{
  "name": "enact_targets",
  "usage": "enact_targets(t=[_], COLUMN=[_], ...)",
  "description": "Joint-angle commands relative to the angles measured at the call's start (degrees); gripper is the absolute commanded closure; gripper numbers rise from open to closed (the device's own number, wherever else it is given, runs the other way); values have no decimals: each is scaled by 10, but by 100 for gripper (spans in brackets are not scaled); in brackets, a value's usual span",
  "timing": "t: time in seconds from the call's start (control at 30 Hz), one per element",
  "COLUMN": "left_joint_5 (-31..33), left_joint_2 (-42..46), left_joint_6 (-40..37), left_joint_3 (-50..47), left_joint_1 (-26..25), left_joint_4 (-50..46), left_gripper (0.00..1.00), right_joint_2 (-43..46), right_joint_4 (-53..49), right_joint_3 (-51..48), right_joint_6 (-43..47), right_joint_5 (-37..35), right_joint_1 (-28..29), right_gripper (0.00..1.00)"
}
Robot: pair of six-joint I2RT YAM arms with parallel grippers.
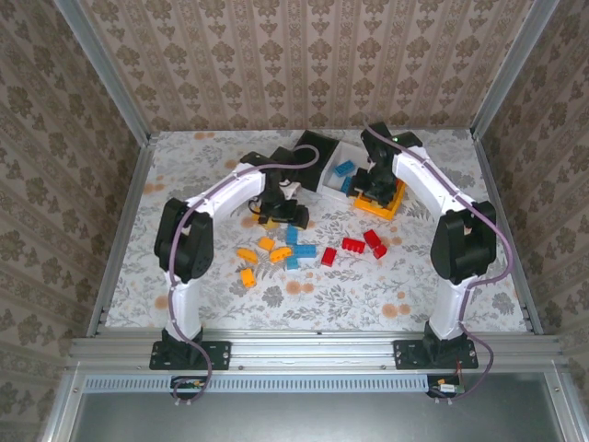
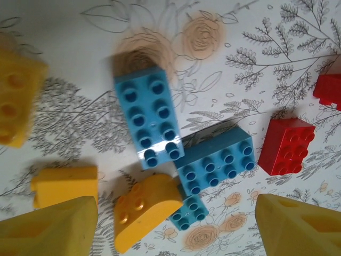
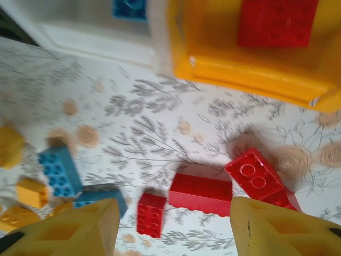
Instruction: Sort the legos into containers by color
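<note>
Loose legos lie mid-table: orange-yellow ones [image 1: 248, 256], blue ones [image 1: 299, 249], red ones [image 1: 353, 245]. At the back stand the black bin [image 1: 313, 150], the white bin [image 1: 333, 175] holding blue bricks [image 1: 344, 168], and the orange-yellow bin [image 1: 394, 204]. My left gripper [image 1: 281, 214] hovers open behind the blue pile; below its jaws [image 2: 176, 229] lie a rounded orange-yellow brick [image 2: 146, 210] and blue bricks [image 2: 149, 114]. My right gripper [image 1: 377, 184] is beside the orange-yellow bin, open [image 3: 176, 224], with nothing in it. Red bricks [image 3: 201, 193] lie below it, and a red brick [image 3: 277, 21] lies in the bin [image 3: 250, 74].
Patterned walls with metal posts close in the table on three sides. A metal rail [image 1: 313, 348] runs along the near edge, where both arm bases stand. Bare flowered cloth lies at the left [image 1: 175, 184], at the right [image 1: 488, 175] and in front of the bricks.
</note>
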State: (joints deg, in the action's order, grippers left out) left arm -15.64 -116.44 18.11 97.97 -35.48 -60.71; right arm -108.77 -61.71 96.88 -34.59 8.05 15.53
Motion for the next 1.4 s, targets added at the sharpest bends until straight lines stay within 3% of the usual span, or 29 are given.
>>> enact_targets(t=[0.0,0.67,0.87,1.0,1.2,1.37], left_joint_5=[19,62,68,69,66,32], left_joint_2=[-30,-161,-178,-196,-216,-237], left_joint_6=[-18,17,29,31,32,58], left_joint_3=[33,117,133,156,222,342], left_joint_1=[-10,-30,-30,-30,-28,-22], left_joint_4=[-38,-61,-62,-71,-104,-138], left_gripper=[23,36,49,65,66,66], right_joint_2=[32,64,63,69,84,115], right_joint_4=[35,25,21,18,13,12], right_joint_3=[-50,-82,-75,-76,-75,-88], right_joint_6=[-8,48,63,66,73,74], right_joint_5=[6,28,38,45,53,58], right_joint_1=[0,-23,-39,-52,-75,-99], right_gripper=[42,41,41,41,41,41])
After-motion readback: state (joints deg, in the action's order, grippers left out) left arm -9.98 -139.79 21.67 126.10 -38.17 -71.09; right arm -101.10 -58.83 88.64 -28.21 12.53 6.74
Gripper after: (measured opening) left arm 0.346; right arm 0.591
